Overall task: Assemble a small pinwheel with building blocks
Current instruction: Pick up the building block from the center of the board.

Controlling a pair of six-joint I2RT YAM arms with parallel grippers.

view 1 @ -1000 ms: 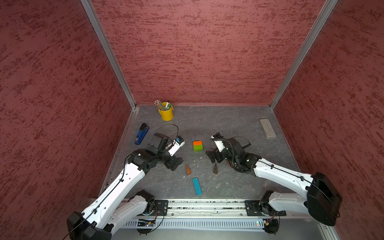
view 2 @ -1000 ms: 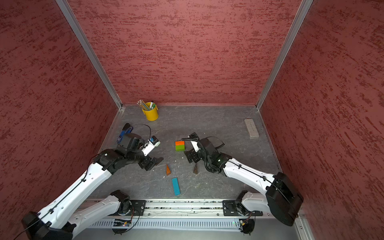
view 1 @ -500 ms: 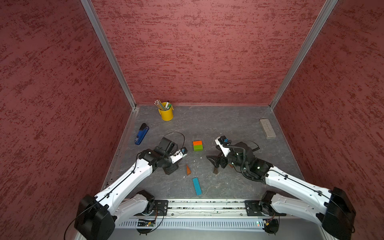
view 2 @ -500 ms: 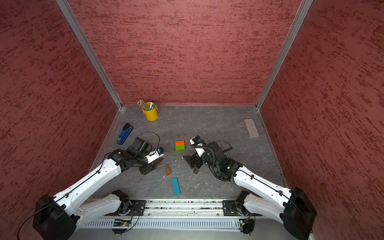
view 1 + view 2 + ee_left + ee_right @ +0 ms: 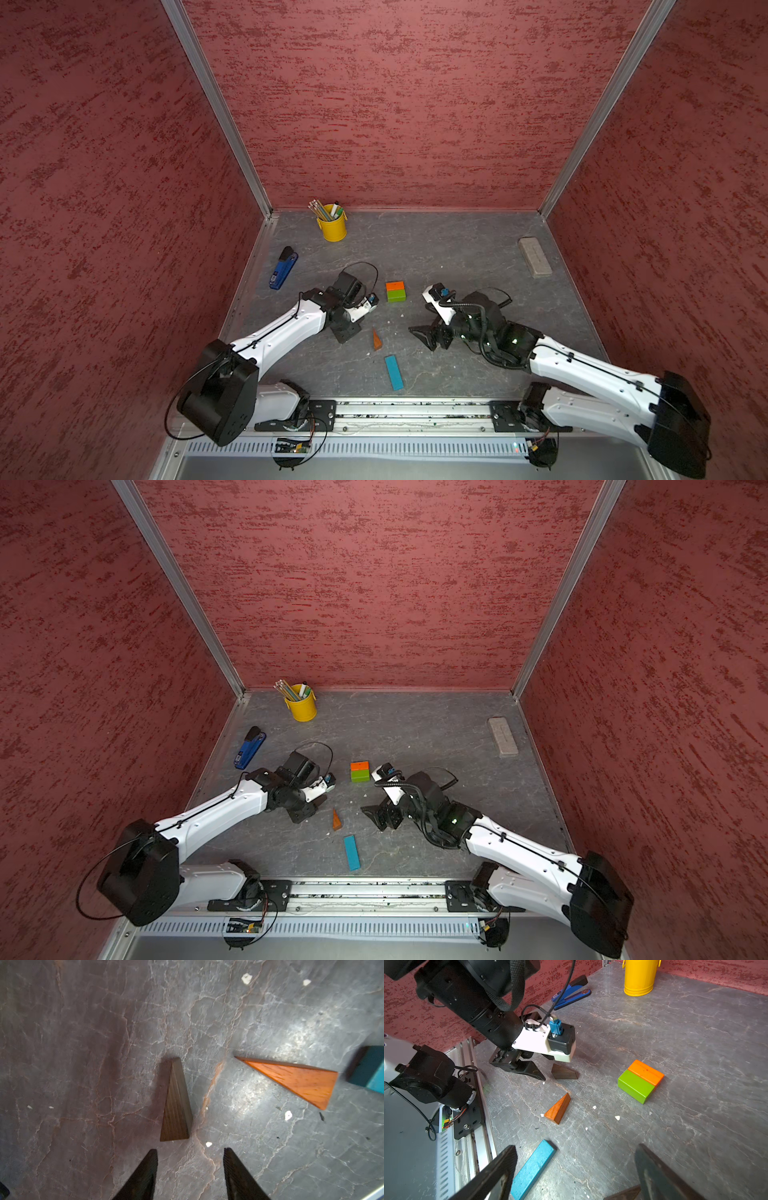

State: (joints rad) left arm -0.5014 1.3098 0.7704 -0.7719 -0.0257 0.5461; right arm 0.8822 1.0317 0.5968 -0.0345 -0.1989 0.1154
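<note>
Wedge [image 5: 176, 1103], dark, in wrist views only

Touching the one green block [image 5: 396, 295] lies one orange block [image 5: 395, 286]; near the green block lie one blue bar [image 5: 393, 372] and two wedges, one reddish-brown wedge [image 5: 376, 340] and one dark wedge [image 5: 176, 1105]. A dark wooden corner [image 5: 623, 1194], mostly cut off, cannot be counted. Well apart from the green block stand one yellow cup [image 5: 332, 229], one stapler [image 5: 283, 268] and one eraser [image 5: 535, 257].

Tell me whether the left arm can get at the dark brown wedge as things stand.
Probably yes. The dark brown wedge lies just ahead of the left pincer, whose jaws stand apart. Only table shows between them, and the orange wedge sits off to one side.
</note>
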